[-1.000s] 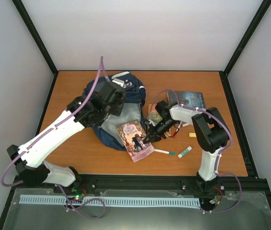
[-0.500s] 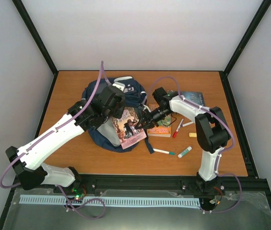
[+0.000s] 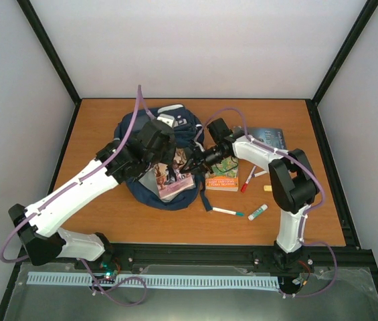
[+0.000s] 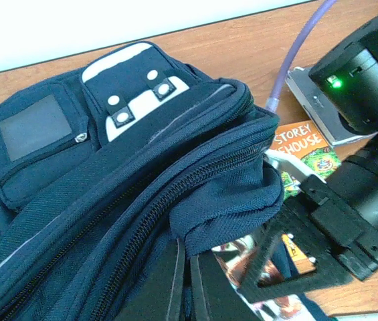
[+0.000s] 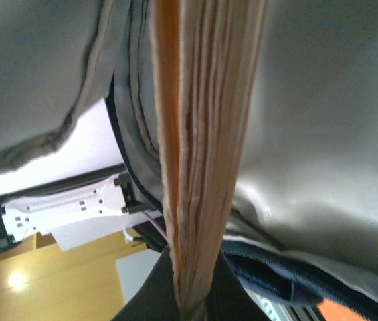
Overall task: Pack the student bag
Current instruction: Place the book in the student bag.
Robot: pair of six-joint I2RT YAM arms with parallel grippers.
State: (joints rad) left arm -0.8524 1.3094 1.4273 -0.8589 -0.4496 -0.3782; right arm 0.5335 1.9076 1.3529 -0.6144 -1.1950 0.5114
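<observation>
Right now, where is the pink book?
In the top view the pink book is near the middle, half inside the open bag, pinched by the right gripper, with the orange book just to its right.

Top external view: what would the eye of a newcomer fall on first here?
First comes the big navy student bag in the middle of the table, with both arms meeting over it. The left hand pinches the edge of its open mouth, and the right hand is shut on a pink-covered book that is partly inside the bag. To the right of the bag lie an orange book and a dark book.
</observation>
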